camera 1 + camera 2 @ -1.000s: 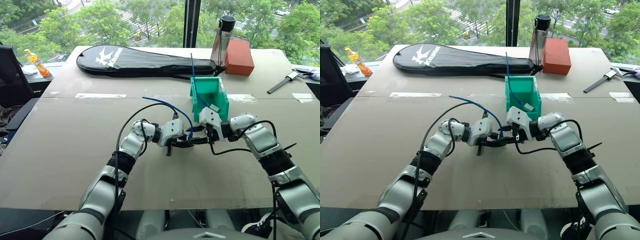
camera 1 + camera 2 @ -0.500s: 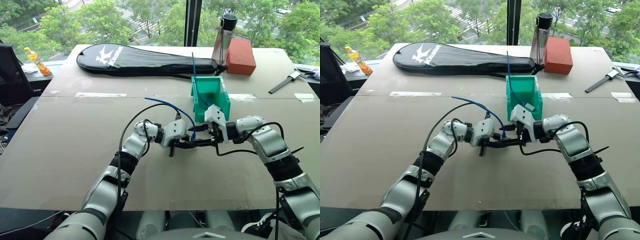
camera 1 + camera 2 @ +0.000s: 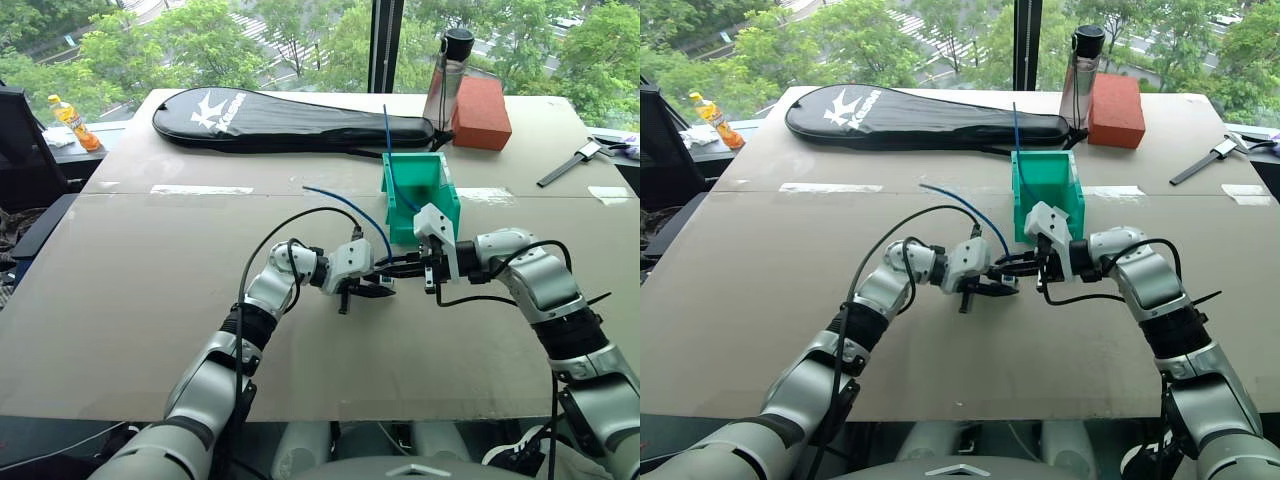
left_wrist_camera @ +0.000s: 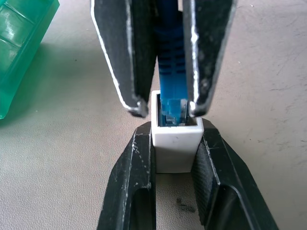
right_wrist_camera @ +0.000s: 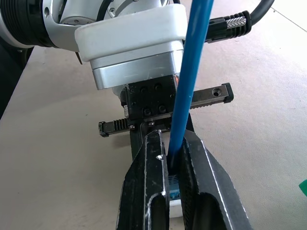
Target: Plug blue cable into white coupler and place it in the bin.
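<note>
the white coupler [image 4: 176, 143] sits clamped between the left gripper's [image 4: 175, 165] two black fingers, socket facing the other arm. the blue cable [image 4: 171, 72] has its plug end sitting in that socket, and the right gripper [image 4: 167, 103] is pinched tight on the cable just behind the plug, its tips almost touching the coupler's rim. from there the cable arcs up and back over the left wrist [image 3: 345, 205], its far end free in the air.

both grippers meet above the brown table [image 3: 150, 300], just in front of the green bin [image 3: 420, 190], which stands right behind the right gripper [image 3: 405, 268] with its low lip towards the robot. another blue cord [image 3: 388, 150] sticks up out of the bin. farther back lie a black racket case [image 3: 285, 120], a clear bottle [image 3: 445, 85] and a red block [image 3: 481, 113].
</note>
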Tool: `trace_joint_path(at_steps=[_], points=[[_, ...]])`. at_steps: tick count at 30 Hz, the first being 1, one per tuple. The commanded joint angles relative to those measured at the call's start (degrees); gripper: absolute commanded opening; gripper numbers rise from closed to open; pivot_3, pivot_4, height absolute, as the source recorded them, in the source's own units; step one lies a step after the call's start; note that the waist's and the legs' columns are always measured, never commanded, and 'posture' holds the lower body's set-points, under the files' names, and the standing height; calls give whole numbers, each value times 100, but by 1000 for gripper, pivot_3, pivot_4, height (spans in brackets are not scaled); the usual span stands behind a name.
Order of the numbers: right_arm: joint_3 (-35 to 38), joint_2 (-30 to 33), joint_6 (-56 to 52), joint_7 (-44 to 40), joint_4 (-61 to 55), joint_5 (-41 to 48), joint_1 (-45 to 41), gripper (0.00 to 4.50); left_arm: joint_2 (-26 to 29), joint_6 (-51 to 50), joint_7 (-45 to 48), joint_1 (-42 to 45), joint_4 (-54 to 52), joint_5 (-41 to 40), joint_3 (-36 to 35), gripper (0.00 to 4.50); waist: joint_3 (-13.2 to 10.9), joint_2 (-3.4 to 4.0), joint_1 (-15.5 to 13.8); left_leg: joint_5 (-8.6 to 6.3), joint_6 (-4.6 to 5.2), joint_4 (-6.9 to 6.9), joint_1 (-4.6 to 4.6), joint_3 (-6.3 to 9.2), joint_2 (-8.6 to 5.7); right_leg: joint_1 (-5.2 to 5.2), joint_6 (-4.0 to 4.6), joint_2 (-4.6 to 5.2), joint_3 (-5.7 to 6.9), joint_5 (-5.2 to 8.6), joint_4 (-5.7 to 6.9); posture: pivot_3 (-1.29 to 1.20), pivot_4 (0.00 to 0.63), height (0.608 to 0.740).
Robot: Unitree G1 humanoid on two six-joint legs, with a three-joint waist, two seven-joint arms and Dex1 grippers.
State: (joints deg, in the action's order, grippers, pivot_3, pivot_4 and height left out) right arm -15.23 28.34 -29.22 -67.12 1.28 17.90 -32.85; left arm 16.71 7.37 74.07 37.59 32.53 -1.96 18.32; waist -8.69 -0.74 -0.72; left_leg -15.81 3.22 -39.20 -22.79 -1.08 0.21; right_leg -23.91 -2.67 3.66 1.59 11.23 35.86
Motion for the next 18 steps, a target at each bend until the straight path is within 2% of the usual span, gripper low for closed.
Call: trace_joint_path(at_steps=[1,13,18], points=[[-315,-85,150,-43,236,-216,90,17,0,-18,30,21,-43,-40,9,421,0,0,4,0,0,0,1,0,0,1,0,-1,0,0,0,0,150,740],[-723,17,656,-118,640,-674,541,17,-34,-106,-1,69,-11,-73,-19,421,10,-1,16,0,0,0,16,-1,4,9,1,-6,-3,1,4,0,150,740],[-581,-62,847,145,654,-721,600,17,-51,-130,-10,61,-32,-90,-31,421,12,0,15,0,0,0,18,-1,4,11,6,-6,-3,3,4,0,150,740]])
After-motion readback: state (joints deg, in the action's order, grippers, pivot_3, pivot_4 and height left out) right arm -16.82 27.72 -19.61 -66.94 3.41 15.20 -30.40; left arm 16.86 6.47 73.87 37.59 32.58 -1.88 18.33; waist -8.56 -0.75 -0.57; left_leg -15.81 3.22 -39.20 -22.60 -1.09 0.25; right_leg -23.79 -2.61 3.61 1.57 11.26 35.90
